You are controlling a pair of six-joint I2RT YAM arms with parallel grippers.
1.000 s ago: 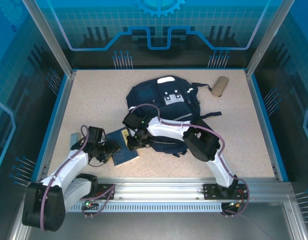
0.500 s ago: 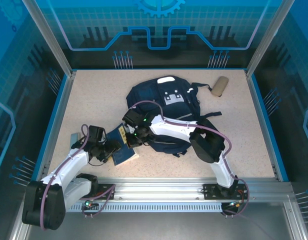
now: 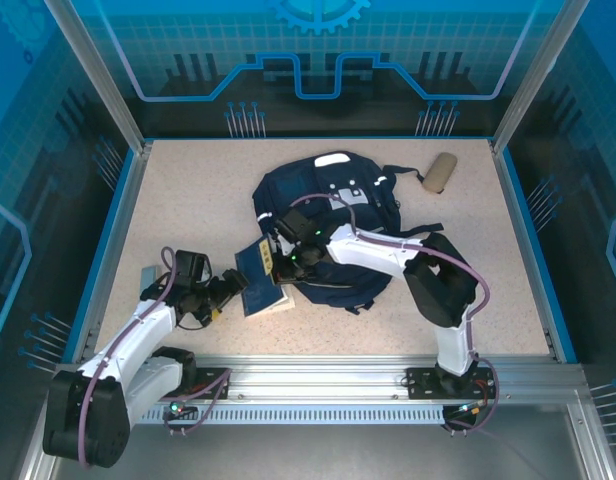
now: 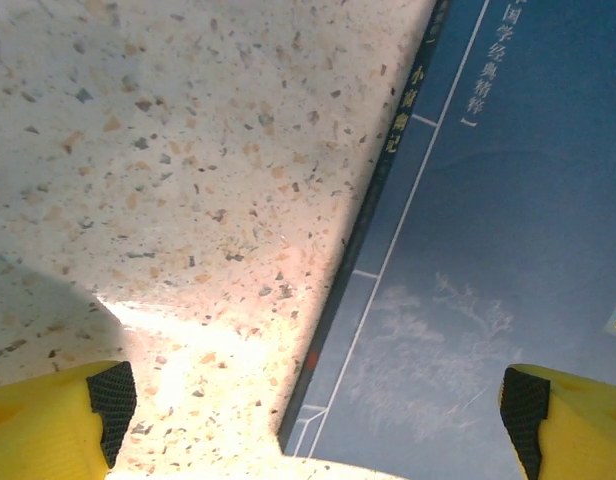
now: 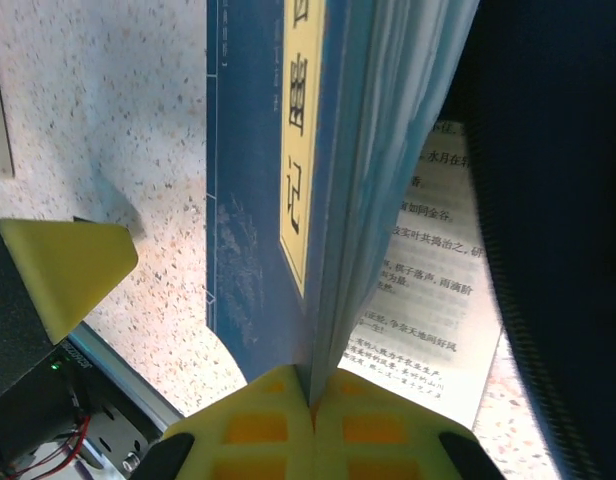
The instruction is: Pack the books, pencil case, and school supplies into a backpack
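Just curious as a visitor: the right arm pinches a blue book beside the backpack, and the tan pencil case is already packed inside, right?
Not quite. The pencil case is not inside the backpack; the top view shows it lying on the table beyond it, near the far right corner. The right gripper does pinch a blue book beside the backpack.

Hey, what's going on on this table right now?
The right gripper is shut on the edge of a navy book, with its pages fanning open, beside the backpack. The left gripper hangs open over the book's other edge and the table. The pencil case lies at the far right, not yet packed.
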